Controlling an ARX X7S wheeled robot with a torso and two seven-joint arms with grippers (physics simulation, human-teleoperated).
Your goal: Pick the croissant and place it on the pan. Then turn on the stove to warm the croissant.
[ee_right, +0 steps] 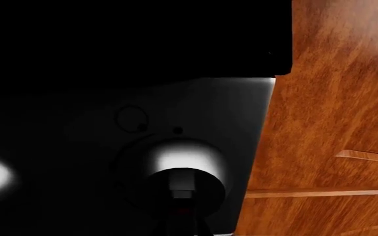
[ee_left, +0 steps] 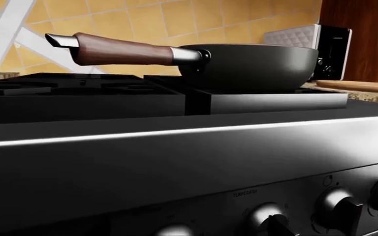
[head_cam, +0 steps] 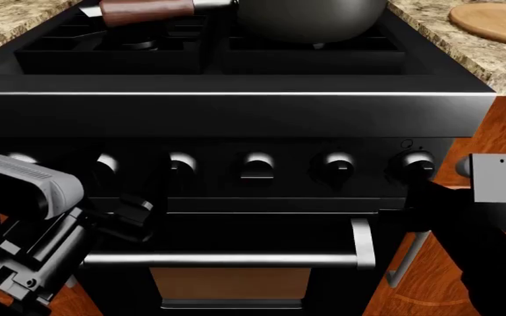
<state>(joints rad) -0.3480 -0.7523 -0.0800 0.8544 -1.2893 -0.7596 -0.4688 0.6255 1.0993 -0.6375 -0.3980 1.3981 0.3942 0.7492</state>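
Note:
The dark-grey pan (head_cam: 310, 20) (ee_left: 255, 66) stands on the front right grate of the black stove (head_cam: 235, 108) (ee_left: 175, 147), and its wooden handle (ee_left: 123, 49) points left. From these views the pan's inside is hidden, and the croissant is out of view. My right gripper (head_cam: 414, 191) (ee_right: 182, 223) is a dark shape just under the rightmost knob (head_cam: 418, 164) (ee_right: 183, 164); its jaws are lost in shadow. My left gripper (head_cam: 143, 220) hangs low in front of the oven door, below the left knobs, with its jaws unclear.
A round wooden board (head_cam: 495, 20) (ee_left: 356, 86) lies on the granite counter (head_cam: 464, 46) right of the stove, with a black-and-white toaster (ee_left: 324, 51) behind it. The steel oven handle (head_cam: 226, 260) runs below the knobs. Wooden cabinet fronts (ee_right: 333, 123) flank the stove.

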